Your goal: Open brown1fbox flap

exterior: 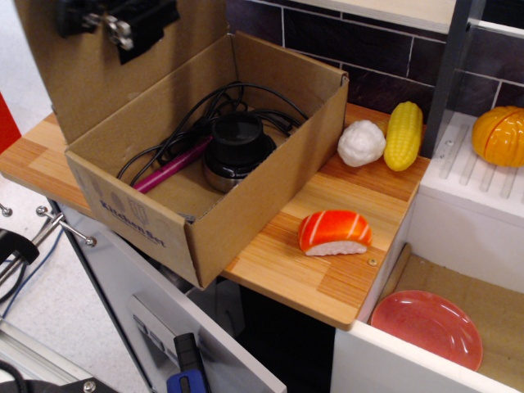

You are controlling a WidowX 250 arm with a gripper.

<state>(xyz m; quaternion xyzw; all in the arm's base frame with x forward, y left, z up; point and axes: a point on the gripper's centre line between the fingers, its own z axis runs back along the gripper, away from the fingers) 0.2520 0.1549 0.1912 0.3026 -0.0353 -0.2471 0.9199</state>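
With the wide flap (123, 74) standing upright along the far long edge of the box (213, 164), the opening looks nearly done. The box sits on the left of the wooden tabletop (327, 270), and its inside shows black cables, a round dark gadget (237, 151) and a pink stick. The pincer (119, 20) is at the top of the flap, against its inner face; whether it is apart or clamped I cannot tell. My guess is the next move should push the flap outward past vertical, then move away.
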